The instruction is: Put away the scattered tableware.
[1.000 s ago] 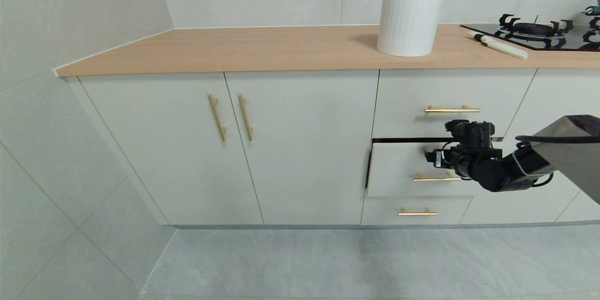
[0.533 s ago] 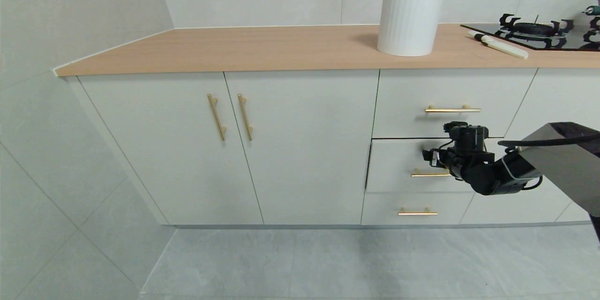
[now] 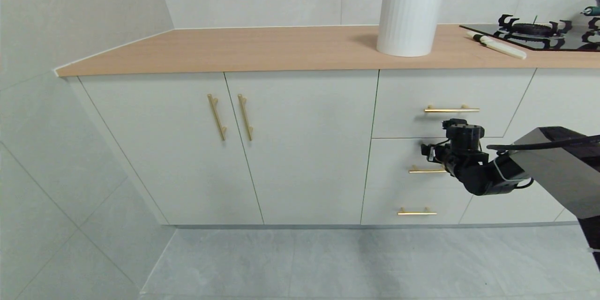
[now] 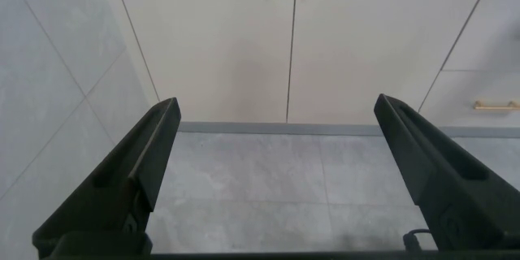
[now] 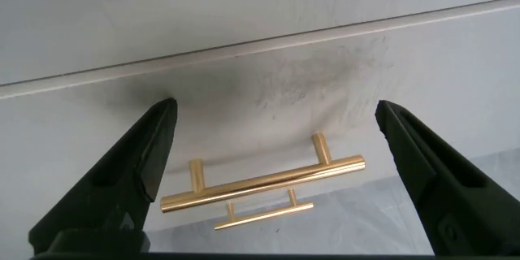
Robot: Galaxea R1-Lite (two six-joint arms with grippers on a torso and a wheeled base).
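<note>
While the right hand hangs released, the closed middle drawer's gold handle lies just ahead of it; left hand released too.

The countertop looks like matt wood, the cabinet fronts smooth and matt, the handles polished golden metal.

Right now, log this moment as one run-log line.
right gripper: open, near middle drawer handle, not gripping | middle drawer: shut | left gripper: open, low before cabinet doors | cream utensil: on countertop
</note>
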